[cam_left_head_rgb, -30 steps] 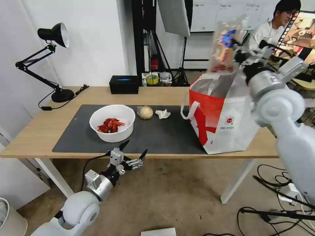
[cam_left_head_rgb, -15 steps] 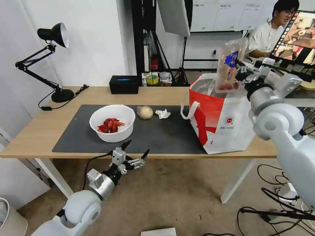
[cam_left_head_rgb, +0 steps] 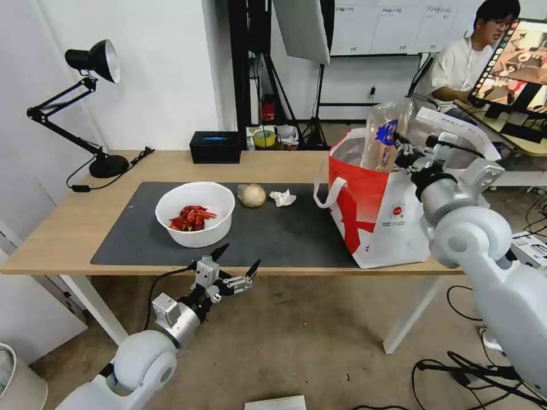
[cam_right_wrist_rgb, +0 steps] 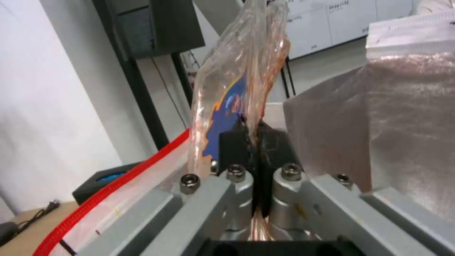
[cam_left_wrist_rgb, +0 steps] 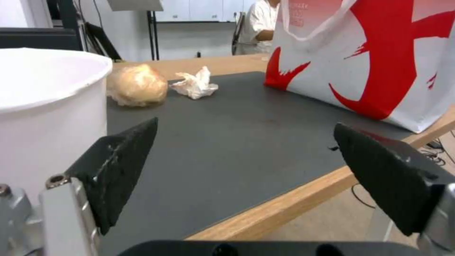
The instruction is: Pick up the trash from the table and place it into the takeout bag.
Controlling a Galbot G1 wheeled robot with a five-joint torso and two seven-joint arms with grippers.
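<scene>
Light-wood table (cam_left_head_rgb: 68, 239) carries the takeout bag (cam_left_head_rgb: 387, 222). I hold the clear plastic packet (cam_left_head_rgb: 383, 139) clamped in my right gripper (cam_left_head_rgb: 405, 155), partly inside the bag's mouth. Depositing step; release appears next. Left gripper (cam_left_head_rgb: 235, 263) waits open, well left of the bag.

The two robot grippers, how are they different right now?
The right gripper has its jaws shut on the clear plastic packet; the left gripper has its jaws open and holds nothing. The right gripper is up at the mouth of the takeout bag; the left gripper sits low at the table's front edge, near the white bowl. Both have black jaws.
</scene>
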